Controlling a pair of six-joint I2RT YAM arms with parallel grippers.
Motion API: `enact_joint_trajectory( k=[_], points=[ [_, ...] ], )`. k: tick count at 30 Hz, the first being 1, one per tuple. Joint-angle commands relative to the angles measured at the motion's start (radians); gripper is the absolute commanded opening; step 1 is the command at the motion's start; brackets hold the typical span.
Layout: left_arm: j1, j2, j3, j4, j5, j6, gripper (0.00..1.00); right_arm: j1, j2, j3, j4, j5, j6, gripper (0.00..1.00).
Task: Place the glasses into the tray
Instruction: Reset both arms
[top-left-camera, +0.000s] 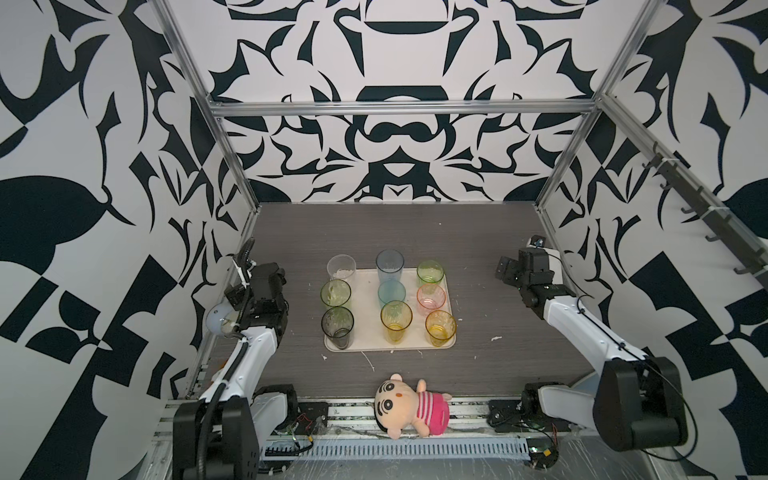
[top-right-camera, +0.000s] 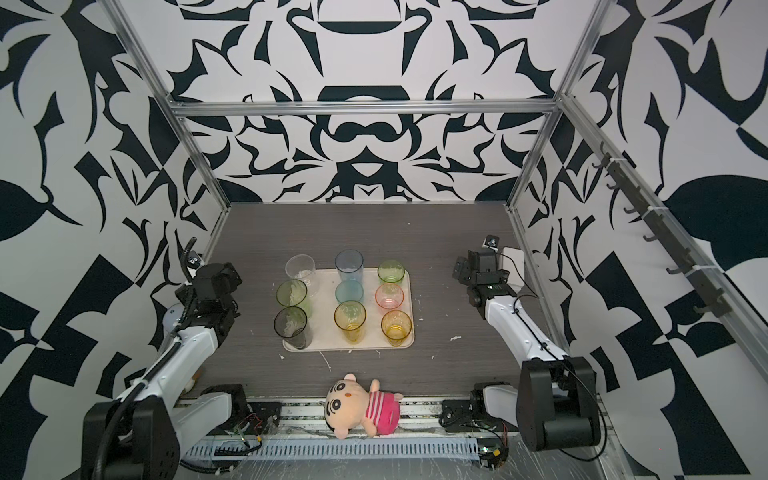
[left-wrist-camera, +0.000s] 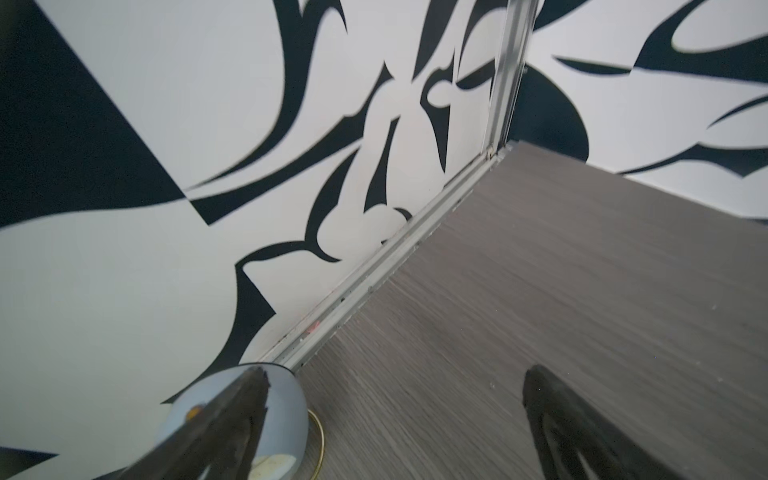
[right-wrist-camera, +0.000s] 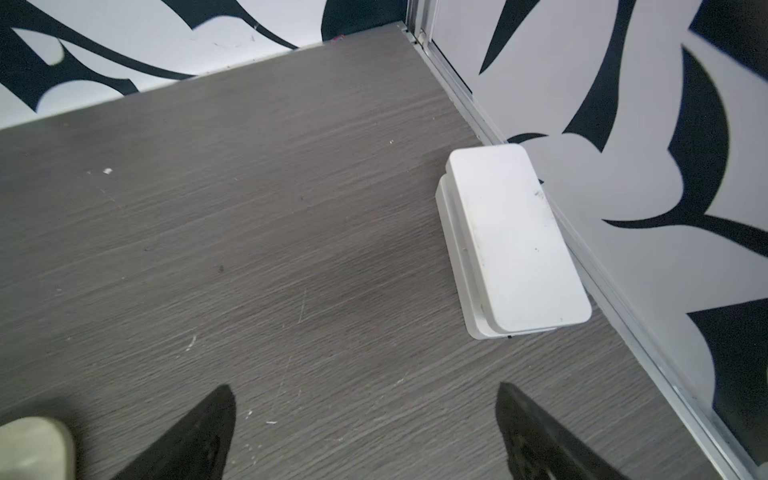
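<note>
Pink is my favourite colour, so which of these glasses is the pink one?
The pink glass, a short one standing on the tray between the short green glass and a yellow glass; no other is pink.

Light even, diffuse, fairly bright in both top views. Shadows under glasses (top-left-camera: 396, 316) on tray (top-left-camera: 368, 286) faint, soft; tray pale, low contrast. Wide-angle bowing toward picture edges. Left wrist view soft, table (left-wrist-camera: 540, 291) grain smeared; right wrist view crisper. Fingers (left-wrist-camera: 232, 424) near lens out of focus in both wrist views.
</note>
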Motion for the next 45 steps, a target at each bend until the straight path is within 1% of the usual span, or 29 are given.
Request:
enact_joint_trajectory(
  k=[1, 3, 5, 7, 9, 12, 14, 18, 19, 20, 22, 24, 26, 29, 31, 32, 33, 34, 35, 36, 38, 41, 45],
  points=[
    [0.011, 0.049, -0.022, 0.165, 0.007, 0.019, 0.99, -0.005, 0.023, -0.037, 0.201, 0.036, -0.024, 1.00],
    [0.017, 0.082, -0.044, 0.211, 0.034, 0.020, 1.00, -0.003, 0.050, -0.065, 0.280, 0.025, -0.052, 1.00],
    [0.031, 0.107, -0.067, 0.253, 0.094, 0.017, 0.99, -0.004, 0.084, -0.074, 0.311, 0.027, -0.066, 1.00],
    [0.045, 0.134, -0.089, 0.314, 0.158, 0.023, 1.00, -0.005, 0.118, -0.082, 0.344, 0.053, -0.079, 1.00],
    [0.046, 0.150, -0.102, 0.355, 0.190, 0.029, 0.99, -0.004, 0.145, -0.087, 0.365, 0.079, -0.106, 1.00],
    [0.047, 0.161, -0.103, 0.365, 0.262, 0.053, 0.99, -0.004, 0.189, -0.117, 0.456, 0.096, -0.133, 1.00],
    [0.047, 0.172, -0.105, 0.377, 0.284, 0.063, 1.00, -0.005, 0.218, -0.136, 0.513, 0.088, -0.148, 1.00],
    [0.047, 0.175, -0.120, 0.393, 0.345, 0.049, 1.00, -0.003, 0.238, -0.145, 0.557, 0.035, -0.186, 1.00],
    [0.047, 0.175, -0.135, 0.436, 0.356, 0.032, 0.99, -0.004, 0.242, -0.157, 0.583, 0.035, -0.189, 1.00],
    [0.047, 0.214, -0.153, 0.494, 0.376, 0.024, 1.00, -0.003, 0.244, -0.167, 0.605, 0.032, -0.192, 1.00],
    [0.047, 0.236, -0.186, 0.597, 0.410, 0.014, 0.99, -0.003, 0.251, -0.194, 0.662, 0.025, -0.199, 1.00],
    [0.047, 0.257, -0.175, 0.598, 0.413, 0.011, 0.99, 0.000, 0.245, -0.207, 0.678, 0.012, -0.203, 1.00],
    [0.047, 0.291, -0.162, 0.597, 0.433, 0.018, 1.00, 0.009, 0.251, -0.231, 0.733, -0.007, -0.225, 1.00],
    [0.048, 0.361, -0.177, 0.688, 0.457, 0.027, 0.99, 0.015, 0.253, -0.279, 0.821, -0.045, -0.246, 1.00],
    [0.047, 0.396, -0.184, 0.729, 0.473, 0.033, 0.99, 0.014, 0.279, -0.325, 0.918, -0.071, -0.253, 1.00],
    [0.047, 0.409, -0.177, 0.726, 0.482, 0.033, 0.99, 0.014, 0.311, -0.347, 1.008, -0.103, -0.273, 1.00],
    [0.046, 0.430, -0.167, 0.724, 0.488, 0.033, 0.99, 0.015, 0.310, -0.347, 1.012, -0.101, -0.273, 1.00],
    [0.048, 0.457, -0.159, 0.742, 0.485, 0.033, 0.99, 0.015, 0.285, -0.328, 0.928, -0.091, -0.261, 1.00],
    [0.046, 0.467, -0.157, 0.763, 0.480, 0.037, 0.99, 0.015, 0.294, -0.332, 0.948, -0.092, -0.268, 1.00],
    [0.046, 0.463, -0.153, 0.746, 0.485, 0.037, 0.99, 0.015, 0.308, -0.342, 0.994, -0.096, -0.267, 1.00],
    [0.045, 0.443, -0.137, 0.679, 0.485, 0.032, 0.99, 0.015, 0.294, -0.337, 0.960, -0.097, -0.267, 1.00],
    [0.043, 0.453, -0.141, 0.705, 0.476, 0.032, 0.99, 0.015, 0.301, -0.337, 0.975, -0.099, -0.266, 1.00],
    [0.038, 0.451, -0.132, 0.683, 0.476, 0.035, 0.99, 0.019, 0.296, -0.337, 0.965, -0.098, -0.268, 1.00]
  ],
)
